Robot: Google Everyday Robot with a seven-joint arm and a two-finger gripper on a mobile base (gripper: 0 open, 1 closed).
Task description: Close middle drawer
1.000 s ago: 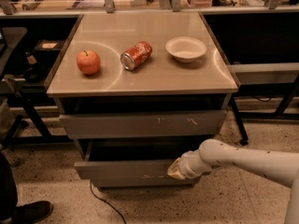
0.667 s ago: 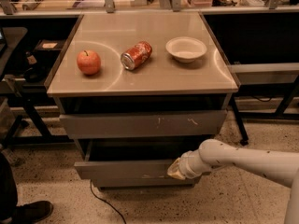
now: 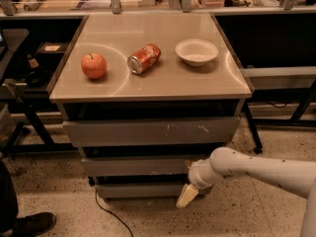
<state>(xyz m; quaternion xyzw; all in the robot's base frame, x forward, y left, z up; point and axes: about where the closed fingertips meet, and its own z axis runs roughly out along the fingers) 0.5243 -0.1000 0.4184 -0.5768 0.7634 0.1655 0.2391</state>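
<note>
Middle drawer (image 3: pixel 140 166), wide, flat grey metal with a plain front, sitting between the scratched grey top drawer front (image 3: pixel 148 131) above and the plain grey bottom drawer front (image 3: pixel 143 189) below. Looks pushed almost all the way in, with just a thin dark gap over it. Cream-tipped gripper (image 3: pixel 187 196) on the white robot arm (image 3: pixel 256 169) down low at the right end of that drawer, hanging just in front of the bottom one, wrist close by the drawer's right edge, likely there to shove it back. The gripper is spread wide. Probably only a small last push needed, or none. Up on the smooth tan cabinet top (image 3: pixel 148 85): round red apple (image 3: pixel 94 65) on the left, dented red can (image 3: pixel 144 59) lying on its side in the middle, white bowl (image 3: pixel 196 52) on the right, all back from the near edge, so not likely to fall from a gentle bump.
</note>
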